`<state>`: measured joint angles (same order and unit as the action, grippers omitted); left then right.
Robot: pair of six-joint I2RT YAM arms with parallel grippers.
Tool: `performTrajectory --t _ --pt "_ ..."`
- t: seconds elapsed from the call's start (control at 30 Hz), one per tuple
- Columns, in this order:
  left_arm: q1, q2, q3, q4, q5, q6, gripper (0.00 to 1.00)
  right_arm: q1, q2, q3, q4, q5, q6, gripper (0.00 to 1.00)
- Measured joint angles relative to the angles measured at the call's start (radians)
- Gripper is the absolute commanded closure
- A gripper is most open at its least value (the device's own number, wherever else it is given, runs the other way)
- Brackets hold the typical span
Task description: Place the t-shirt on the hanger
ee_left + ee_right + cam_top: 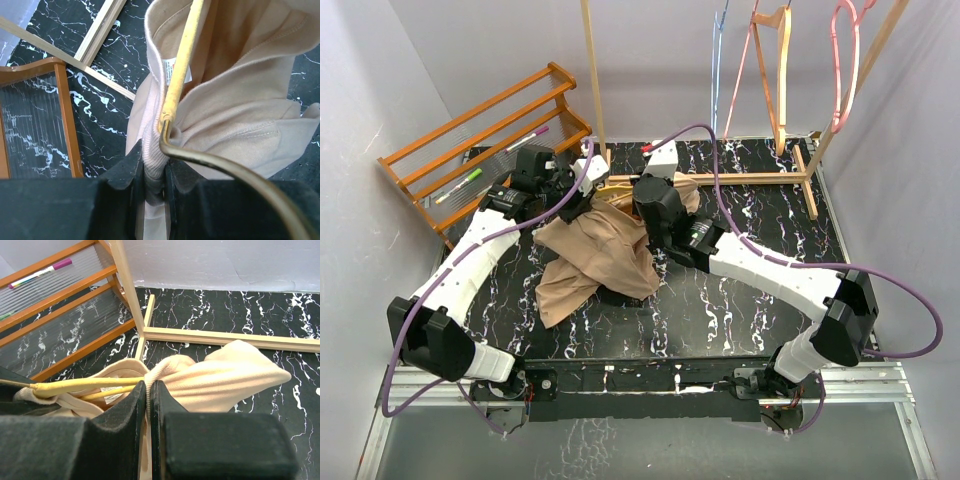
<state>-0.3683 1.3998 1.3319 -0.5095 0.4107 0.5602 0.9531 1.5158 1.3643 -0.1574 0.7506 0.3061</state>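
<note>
Both jaws pinch the t-shirt (pixel 240 115) collar; the hanger (pixel 181 65) passes just beyond them. Recommend stretching collar evenly, grip firm.

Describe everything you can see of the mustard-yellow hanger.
The hanger is a thin, smooth, mustard-yellow rod. A straight stretch meets a sharp bend, then a duller curved stretch sweeps off. It sits inside the neck opening of the tan t-shirt, lying against the fabric. The left tool and right tool are each shut on the t-shirt right beside it.
</note>
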Motion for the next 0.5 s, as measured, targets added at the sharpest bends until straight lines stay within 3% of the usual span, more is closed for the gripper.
performTrajectory --t 0.5 --pt "0.0 -0.048 0.0 -0.011 0.068 -0.005 1.0 0.027 0.001 0.058 0.014 -0.003 -0.04 0.92"
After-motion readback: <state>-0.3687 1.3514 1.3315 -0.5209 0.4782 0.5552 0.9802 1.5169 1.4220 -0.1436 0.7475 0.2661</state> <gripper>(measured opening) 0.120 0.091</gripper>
